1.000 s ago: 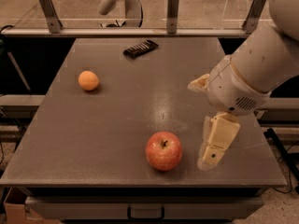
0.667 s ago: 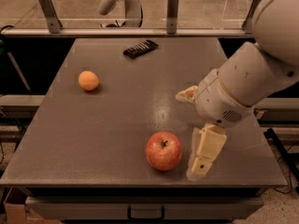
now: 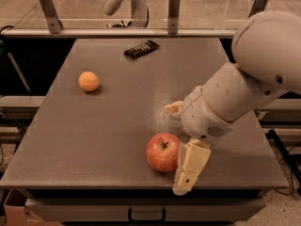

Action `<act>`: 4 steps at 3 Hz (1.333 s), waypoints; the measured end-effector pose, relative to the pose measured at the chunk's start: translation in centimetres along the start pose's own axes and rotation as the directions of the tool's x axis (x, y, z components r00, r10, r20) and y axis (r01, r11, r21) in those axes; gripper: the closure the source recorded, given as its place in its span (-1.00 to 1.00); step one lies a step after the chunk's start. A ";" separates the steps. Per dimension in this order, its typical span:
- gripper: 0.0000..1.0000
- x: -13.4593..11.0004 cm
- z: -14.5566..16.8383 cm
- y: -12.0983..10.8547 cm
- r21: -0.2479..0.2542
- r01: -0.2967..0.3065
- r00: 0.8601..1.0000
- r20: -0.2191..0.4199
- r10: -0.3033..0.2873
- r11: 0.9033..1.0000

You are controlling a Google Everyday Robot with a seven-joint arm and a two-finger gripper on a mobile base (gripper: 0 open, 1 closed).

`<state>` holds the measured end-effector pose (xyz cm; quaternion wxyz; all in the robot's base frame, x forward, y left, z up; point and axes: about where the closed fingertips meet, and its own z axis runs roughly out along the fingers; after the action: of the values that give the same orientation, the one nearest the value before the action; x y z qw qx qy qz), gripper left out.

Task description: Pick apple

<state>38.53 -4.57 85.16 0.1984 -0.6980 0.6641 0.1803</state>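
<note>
At the far left of the grey tabletop sits a small orange fruit, well apart from the work and of no concern here. Further back, near the middle, lies a dark flat object, also out of the way. The apple rests near the front edge, right of centre, stem up. The gripper is low at the apple's right side with its fingers spread wide. The near one lies just beside or touching the apple's front-right flank, and the far one shows behind and to the right. The step in hand looks like the final approach, with nothing gripped yet. The next move likely calls for sliding left so the apple sits squarely between the fingers. They should then close gently, since the round fruit could roll towards the near edge.
</note>
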 end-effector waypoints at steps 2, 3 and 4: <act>-0.17 -0.3 1.3 0.5 -0.030 -0.019 1.000 0.017 0.020 0.999; 0.28 -0.7 0.0 -0.4 -0.005 -0.026 1.000 0.016 0.026 1.000; 0.76 -1.9 -2.8 -2.4 0.022 -0.019 0.998 0.064 0.018 1.000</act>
<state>40.83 -4.30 88.63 0.2260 -0.6834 0.6658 0.1967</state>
